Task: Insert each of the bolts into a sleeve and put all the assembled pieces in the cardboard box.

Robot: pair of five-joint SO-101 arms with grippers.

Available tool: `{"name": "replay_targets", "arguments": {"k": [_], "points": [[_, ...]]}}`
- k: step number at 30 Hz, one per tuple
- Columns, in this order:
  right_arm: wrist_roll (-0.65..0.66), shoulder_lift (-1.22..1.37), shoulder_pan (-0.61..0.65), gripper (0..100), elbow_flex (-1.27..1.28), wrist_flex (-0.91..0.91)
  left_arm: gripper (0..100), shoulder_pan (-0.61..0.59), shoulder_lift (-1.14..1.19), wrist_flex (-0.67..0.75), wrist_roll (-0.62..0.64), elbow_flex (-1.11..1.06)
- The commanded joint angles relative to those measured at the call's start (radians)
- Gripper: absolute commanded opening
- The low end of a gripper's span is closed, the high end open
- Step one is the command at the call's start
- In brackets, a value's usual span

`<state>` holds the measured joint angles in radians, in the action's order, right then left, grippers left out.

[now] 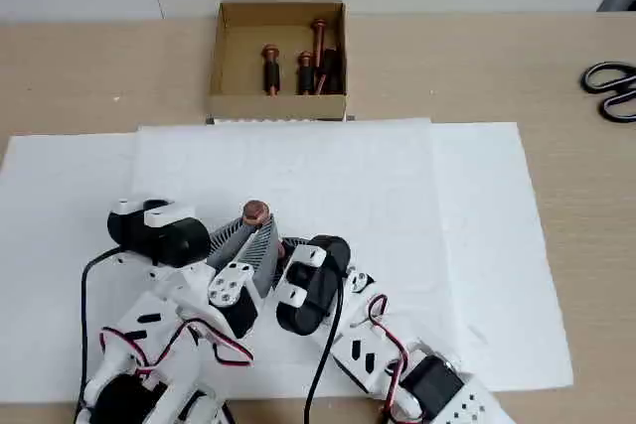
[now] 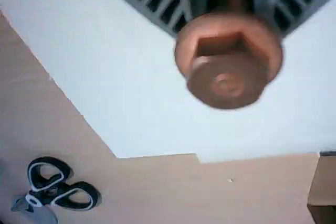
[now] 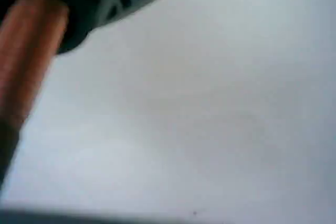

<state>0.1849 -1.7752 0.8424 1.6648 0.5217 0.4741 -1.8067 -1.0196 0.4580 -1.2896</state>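
Observation:
A copper bolt (image 1: 255, 212) is held over the white paper where the two arms meet near the front of the table. My left gripper (image 1: 250, 230) is shut on its shaft just behind the head. That hex head (image 2: 228, 59) fills the left wrist view between the grey ribbed fingers (image 2: 152, 3). My right gripper (image 1: 276, 250) comes in from the right and is shut on a dark sleeve (image 3: 71, 22), from which the bolt's shaft (image 3: 31, 56) sticks out. The cardboard box (image 1: 214, 57) at the back holds three assembled pieces (image 1: 305, 71).
White paper (image 1: 397, 225) covers most of the table in front of the box. Black-handled scissors (image 1: 611, 89) lie on the bare wood at the far right, and the scissors (image 2: 55, 187) also appear in the left wrist view.

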Motion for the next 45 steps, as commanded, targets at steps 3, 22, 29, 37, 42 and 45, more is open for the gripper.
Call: {"name": "replay_targets", "arguments": {"k": [3, 22, 29, 37, 42, 45], "points": [[0.009, -0.025, -0.004, 0.3, -0.057, -0.033, 0, 0.035, -0.012, -0.089, 0.011, 0.027], [0.051, -0.025, -0.004, 0.3, -0.117, -0.033, 0, 0.101, -0.012, -0.117, -0.138, -0.108], [0.049, -0.025, -0.004, 0.3, -0.107, -0.033, 0, 0.1, -0.012, -0.123, -0.184, -0.108], [0.049, -0.025, -0.004, 0.3, -0.106, -0.031, 5, 0.094, -0.012, -0.14, -0.21, -0.108], [0.049, -0.025, -0.038, 0.3, -0.081, -0.031, 16, 0.094, -0.002, -0.144, -0.206, -0.108], [0.049, -0.025, -0.053, 0.3, -0.072, -0.031, 16, 0.081, 0.034, -0.144, -0.207, -0.107]]}}
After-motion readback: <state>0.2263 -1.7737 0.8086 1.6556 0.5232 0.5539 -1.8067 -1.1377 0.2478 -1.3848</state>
